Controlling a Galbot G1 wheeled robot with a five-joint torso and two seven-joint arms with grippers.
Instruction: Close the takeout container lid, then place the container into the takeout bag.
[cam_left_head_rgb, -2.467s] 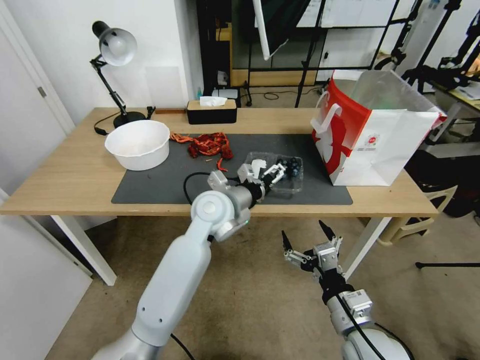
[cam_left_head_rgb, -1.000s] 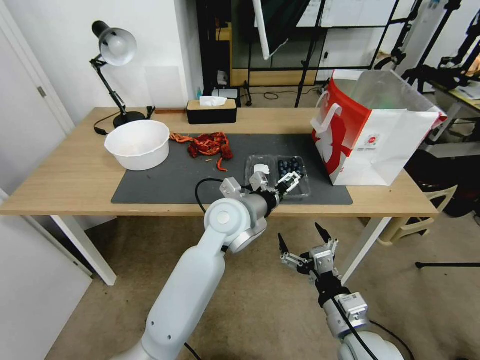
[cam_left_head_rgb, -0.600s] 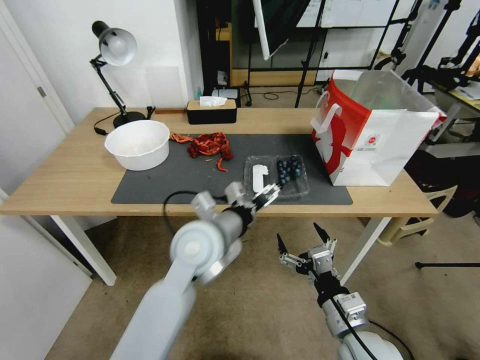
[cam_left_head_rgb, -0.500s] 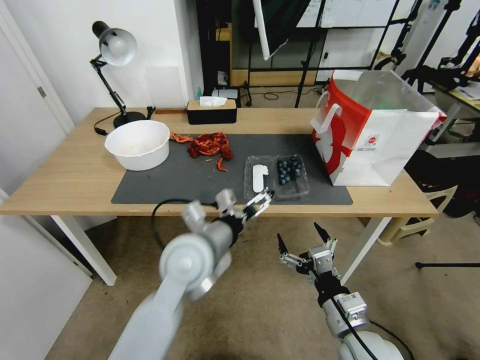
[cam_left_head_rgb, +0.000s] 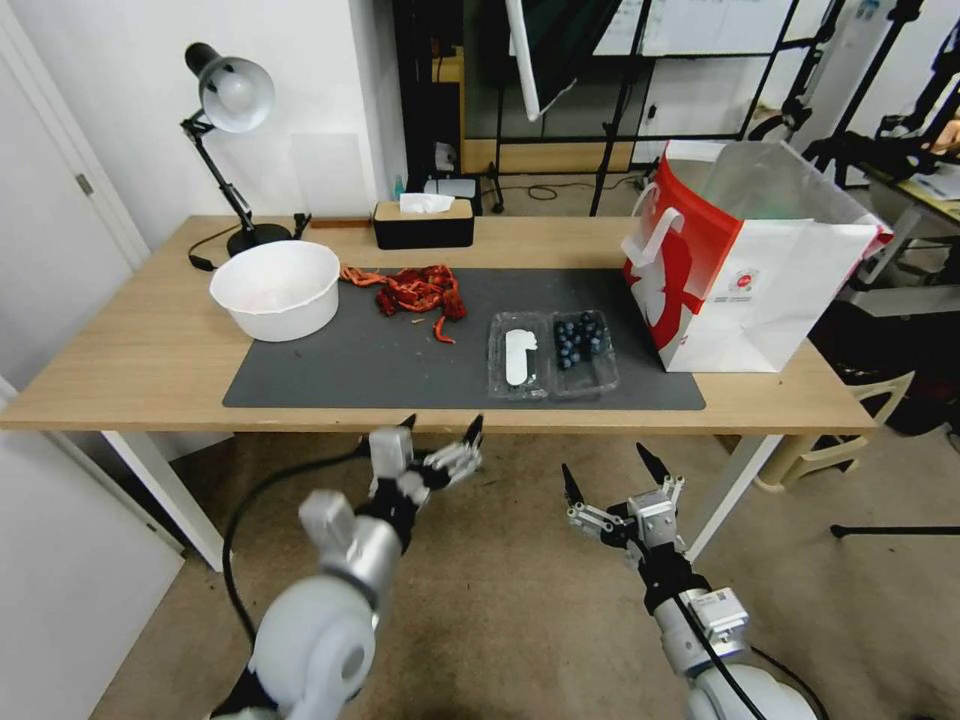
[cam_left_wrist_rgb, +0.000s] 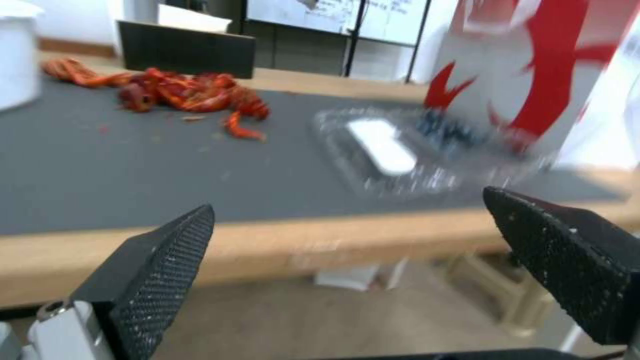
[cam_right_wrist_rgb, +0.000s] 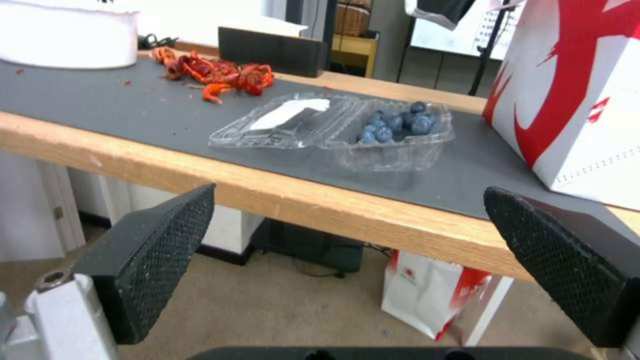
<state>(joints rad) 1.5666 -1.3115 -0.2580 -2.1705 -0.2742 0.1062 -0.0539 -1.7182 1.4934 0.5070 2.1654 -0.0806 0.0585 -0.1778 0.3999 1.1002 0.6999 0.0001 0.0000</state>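
The takeout container (cam_left_head_rgb: 580, 345) lies opened flat on the grey mat (cam_left_head_rgb: 400, 360), dark blueberries in its right half. Its lid (cam_left_head_rgb: 518, 356), with a white sticker, rests flat to the left of that half. The takeout bag (cam_left_head_rgb: 750, 270), white with red sides, stands open just right of the container. My left gripper (cam_left_head_rgb: 442, 428) hangs open and empty below the table's front edge, left of the container. My right gripper (cam_left_head_rgb: 606, 468) is open too, lower and to the right. Both wrist views look at the container (cam_left_wrist_rgb: 400, 150) (cam_right_wrist_rgb: 347, 127) and bag (cam_left_wrist_rgb: 533, 75) (cam_right_wrist_rgb: 573, 90) between open fingers (cam_left_wrist_rgb: 160, 260) (cam_right_wrist_rgb: 153, 250).
A white bowl (cam_left_head_rgb: 276, 288) sits at the mat's left end, with a pile of red shells (cam_left_head_rgb: 415, 288) beside it. A black tissue box (cam_left_head_rgb: 422, 222) and a desk lamp (cam_left_head_rgb: 228, 110) stand at the back. The wooden table edge (cam_left_head_rgb: 600, 415) runs above both grippers.
My left arm has pulled back from the container to below the table's front edge, with nothing in its gripper. The container stays open flat on the mat. The right arm barely moved.
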